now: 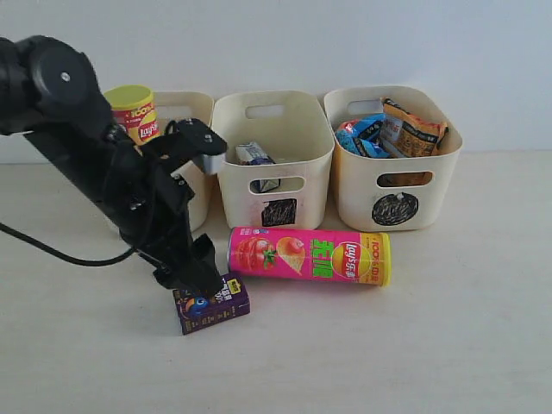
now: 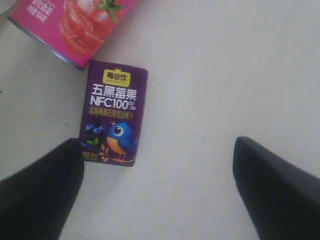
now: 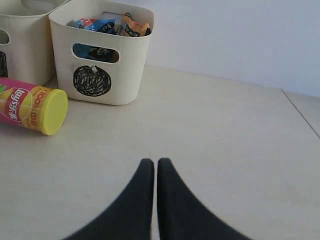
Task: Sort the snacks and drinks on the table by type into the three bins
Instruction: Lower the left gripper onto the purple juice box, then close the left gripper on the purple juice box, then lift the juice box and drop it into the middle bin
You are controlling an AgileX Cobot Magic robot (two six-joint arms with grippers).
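One small dark purple drink carton (image 2: 114,118) lies flat, left of centre in the left wrist view; likely light, stiff, crushable. The left gripper (image 2: 156,144), jaws wide and empty, should pinch its long sides.

Exterior frontal on bins (image 1: 233,198), left wrist close overhead, pink tube (image 1: 309,257) shared

you are looking at a pale cream table (image 1: 448,345) that is filling the lower part of the exterior view, its surface lying smooth and matte. behind it a plain whitish-grey wall (image 1: 362,39) is rising and meeting the tabletop along a straight line. soft, even light is falling across the scene, and only faint shadows are showing on the tabletop. in the right wrist view you are seeing a thin dark seam (image 3: 300,112) running slantwise across the tabletop near the wall.
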